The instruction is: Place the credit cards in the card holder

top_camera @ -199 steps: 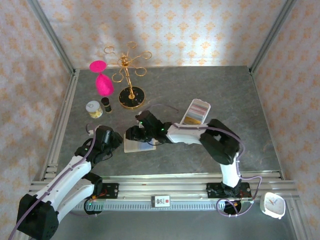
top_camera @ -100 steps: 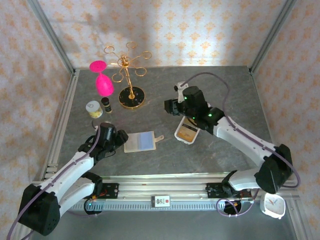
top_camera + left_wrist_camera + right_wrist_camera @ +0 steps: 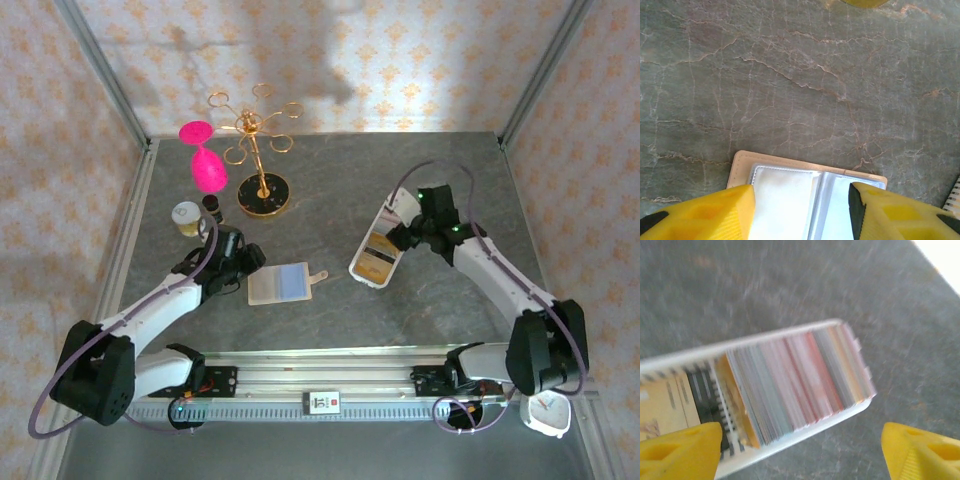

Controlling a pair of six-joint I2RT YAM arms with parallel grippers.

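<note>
**Task item.** The credit cards (image 3: 800, 385) are thin plastic rectangles in mixed pinks, greys and oranges. They stand packed on edge in a long white plastic tray (image 3: 765, 335), directly beneath the right pincer (image 3: 802, 437) and between its two yellow fingers, with no contact. That pincer's jaws are spread wide and carry nothing.

**Destination.** The card holder (image 3: 790, 192) is a tan, book-shaped wallet with clear sleeves. It lies open and flat on the grey veined tabletop (image 3: 790, 75), under and just ahead of the left pincer (image 3: 801, 200). That pincer's jaws stand part-way apart and empty. Neither finger rests on the holder. Seen from above, the holder lies well to the left of the right pincer.

**Hazards, as judged:**
- The cards are pressed tightly together, so closing jaws may take several at once or pinch none cleanly.
- A finger coming down on the tray wall could tip or drag the tray.
- The holder does not appear to be pinned, so a card pushed at a sleeve mouth may slide it away.
- The sleeves lie flat, so a card edge may ride over the opening.
</note>
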